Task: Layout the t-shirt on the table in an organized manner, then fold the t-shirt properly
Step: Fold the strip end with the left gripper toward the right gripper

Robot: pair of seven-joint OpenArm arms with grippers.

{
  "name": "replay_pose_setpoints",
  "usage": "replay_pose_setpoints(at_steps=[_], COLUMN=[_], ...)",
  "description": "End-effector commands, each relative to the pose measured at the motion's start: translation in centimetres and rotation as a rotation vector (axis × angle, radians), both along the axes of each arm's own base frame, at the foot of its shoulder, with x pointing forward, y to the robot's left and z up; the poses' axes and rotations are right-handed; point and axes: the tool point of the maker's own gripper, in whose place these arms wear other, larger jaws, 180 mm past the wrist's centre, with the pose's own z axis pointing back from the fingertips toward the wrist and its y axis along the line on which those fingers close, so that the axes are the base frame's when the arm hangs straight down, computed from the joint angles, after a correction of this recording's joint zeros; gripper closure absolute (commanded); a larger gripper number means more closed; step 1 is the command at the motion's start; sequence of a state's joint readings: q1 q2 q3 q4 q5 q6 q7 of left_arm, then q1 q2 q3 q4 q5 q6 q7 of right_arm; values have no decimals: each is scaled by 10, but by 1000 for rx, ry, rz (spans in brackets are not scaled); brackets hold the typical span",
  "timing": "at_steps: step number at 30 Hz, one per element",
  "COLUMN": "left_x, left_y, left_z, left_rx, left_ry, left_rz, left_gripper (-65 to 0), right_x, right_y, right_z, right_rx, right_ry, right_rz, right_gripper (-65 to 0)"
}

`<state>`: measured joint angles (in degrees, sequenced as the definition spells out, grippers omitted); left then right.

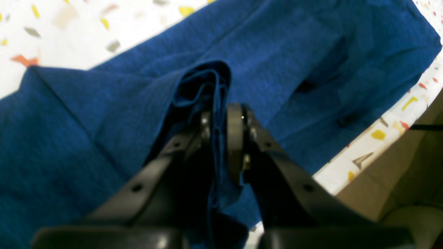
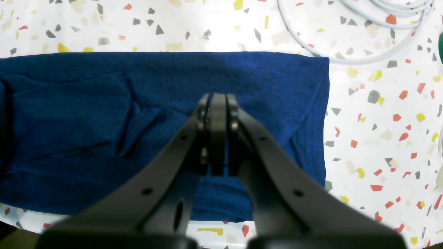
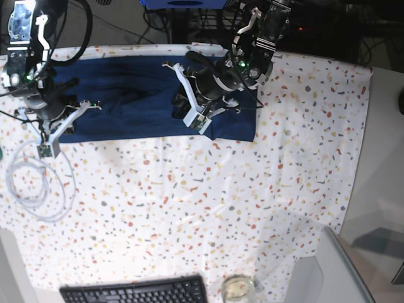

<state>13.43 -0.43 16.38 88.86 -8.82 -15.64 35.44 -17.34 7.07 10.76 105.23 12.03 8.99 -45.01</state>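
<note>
The dark navy t-shirt (image 3: 132, 101) lies stretched along the far side of the speckled table (image 3: 208, 202). In the left wrist view my left gripper (image 1: 218, 114) is shut on a bunched, raised fold of the t-shirt (image 1: 311, 52). In the base view my left gripper (image 3: 182, 102) sits over the shirt's right half. My right gripper (image 2: 218, 98) is shut with its pads together and no cloth between them. It hovers over the flat end of the t-shirt (image 2: 104, 121), near the shirt's left end in the base view (image 3: 71, 95). It does not touch the cloth.
A coiled white cable (image 3: 35, 183) lies on the table beside the shirt's left end; the same cable (image 2: 346, 57) shows in the right wrist view. A black keyboard (image 3: 136, 291) and a glass (image 3: 238, 287) sit at the near edge. The table edge (image 1: 349, 180) runs close to the shirt.
</note>
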Motion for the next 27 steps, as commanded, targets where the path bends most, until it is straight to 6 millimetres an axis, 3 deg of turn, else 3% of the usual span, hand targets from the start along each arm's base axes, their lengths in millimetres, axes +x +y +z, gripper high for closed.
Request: replay_pose_setpoints(at_steps=[1,4,27], left_x=[4,-2,1], left_y=[-16,-24,-25], left_z=[14,13,12], left_rx=[-46,-47,-42], left_ry=[-36,-32,-32], left_rz=[-22,-47,-54], left_gripper=[0,0,-13], right_x=[7,5,5], right_y=[-3,-3,-4], right_z=[6,1,-1], right_rx=[-4,-2,-1], right_ry=[-33,-19,-14], right_rz=[0,-3,-4], right_gripper=[-3,-3,-3])
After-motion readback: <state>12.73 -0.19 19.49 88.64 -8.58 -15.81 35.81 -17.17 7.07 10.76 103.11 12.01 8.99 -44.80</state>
